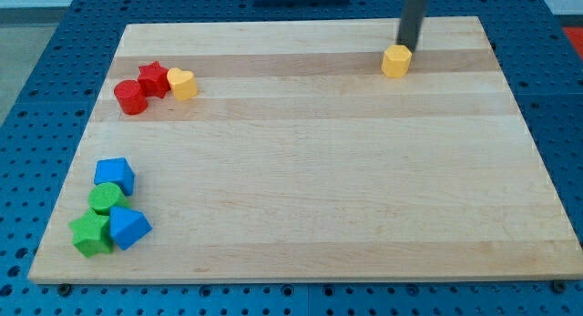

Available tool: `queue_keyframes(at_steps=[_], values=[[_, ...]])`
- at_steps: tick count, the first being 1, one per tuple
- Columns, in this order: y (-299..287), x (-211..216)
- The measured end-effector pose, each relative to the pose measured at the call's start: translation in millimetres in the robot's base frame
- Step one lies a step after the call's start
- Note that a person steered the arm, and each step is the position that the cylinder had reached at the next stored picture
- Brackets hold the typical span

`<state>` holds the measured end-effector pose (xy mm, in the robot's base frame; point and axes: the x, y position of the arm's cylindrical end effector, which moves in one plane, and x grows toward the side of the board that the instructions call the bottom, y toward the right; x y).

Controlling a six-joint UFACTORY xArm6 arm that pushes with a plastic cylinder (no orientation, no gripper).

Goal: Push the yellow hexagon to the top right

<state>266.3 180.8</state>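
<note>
The yellow hexagon (395,61) sits near the view's top, right of centre, on the wooden board (301,170). My tip (404,45) stands just above and slightly right of the hexagon, touching or nearly touching its top edge. The rod rises out of the view's top.
At the view's upper left sit a red cylinder (130,96), a red star (154,79) and a yellow heart (182,84). At the lower left cluster a blue block (115,176), a green cylinder (107,198), a green star (91,233) and a blue block (128,228).
</note>
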Motion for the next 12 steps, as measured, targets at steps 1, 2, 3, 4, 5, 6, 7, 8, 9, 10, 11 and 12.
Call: queue_keyframes(at_steps=[1,2,3,4,5,6,7,8,9,10,11,12], values=[[29,-6],[5,-11],[-41,-37],[-94,-44],[-130,-27],[-115,60],[-109,77],[-93,52],[-78,52],[-65,53],[-51,55],[-15,41]])
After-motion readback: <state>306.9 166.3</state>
